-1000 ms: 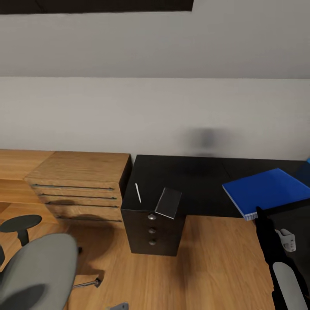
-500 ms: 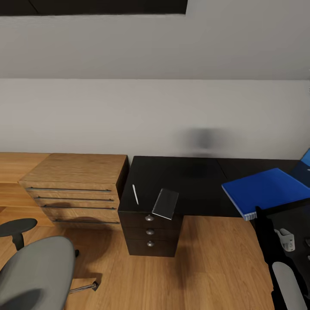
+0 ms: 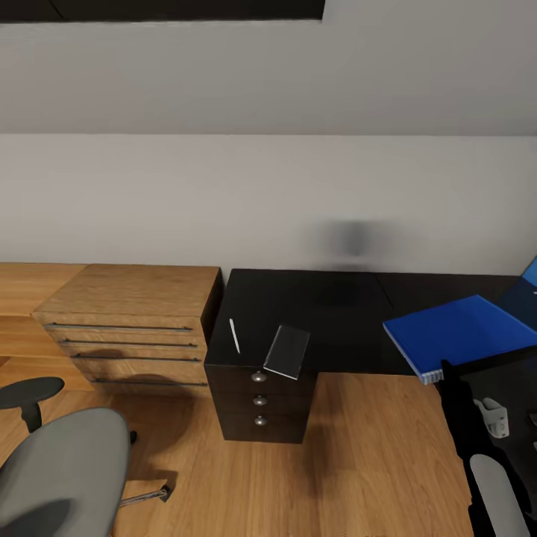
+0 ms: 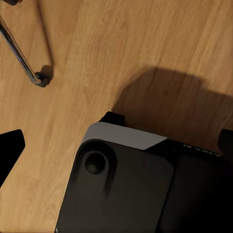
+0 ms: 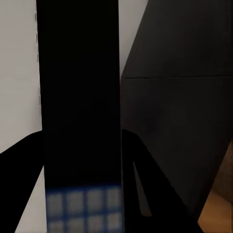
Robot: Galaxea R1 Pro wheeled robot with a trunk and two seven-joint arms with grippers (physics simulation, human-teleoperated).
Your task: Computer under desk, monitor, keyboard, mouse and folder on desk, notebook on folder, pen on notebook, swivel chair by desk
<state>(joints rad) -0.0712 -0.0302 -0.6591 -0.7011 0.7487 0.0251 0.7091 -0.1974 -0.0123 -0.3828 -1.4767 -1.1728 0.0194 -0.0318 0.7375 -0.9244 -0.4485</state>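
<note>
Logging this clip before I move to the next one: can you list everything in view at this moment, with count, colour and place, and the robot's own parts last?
desk: one, glossy black, against the wall, centre to right
drawer unit: one, black, three round silver knobs, under the desk's left end
pen: one, white, on the desk's left end
notebook: one, grey, beside the pen, overhanging the front edge
folder: one, bright blue, white page edges, over the desk's right part, at the right hand
dresser: one, light wood, long handles, left of the desk
swivel chair: one, grey with black armrest, lower left on the floor
floor: wood, light brown
wall: pale grey
right arm: black and white, lower right
right hand: black fingers either side of a dark slab, probably the folder seen edge-on
</note>
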